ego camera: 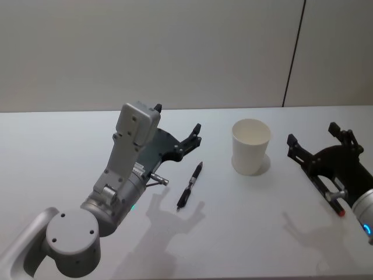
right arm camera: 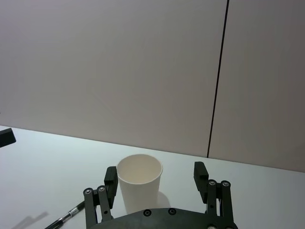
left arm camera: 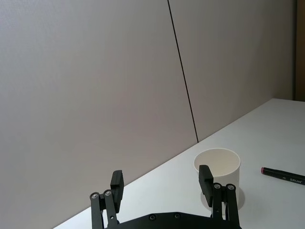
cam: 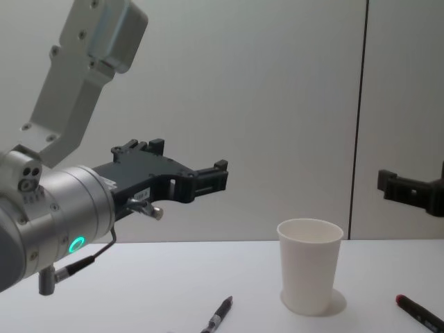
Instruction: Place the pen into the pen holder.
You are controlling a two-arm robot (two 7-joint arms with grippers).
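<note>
Left claw [left arm camera: 161,183], right claw [ego camera: 312,134] spread, empty; pen [ego camera: 190,186] near pen holder [ego camera: 251,146]; chest: red-tipped marker [cam: 420,313].

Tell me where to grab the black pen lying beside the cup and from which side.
Take the black pen at mid-barrel, from straight above, the left gripper closing across it: it lies flat on the table, thin, with bare surface both sides.
</note>
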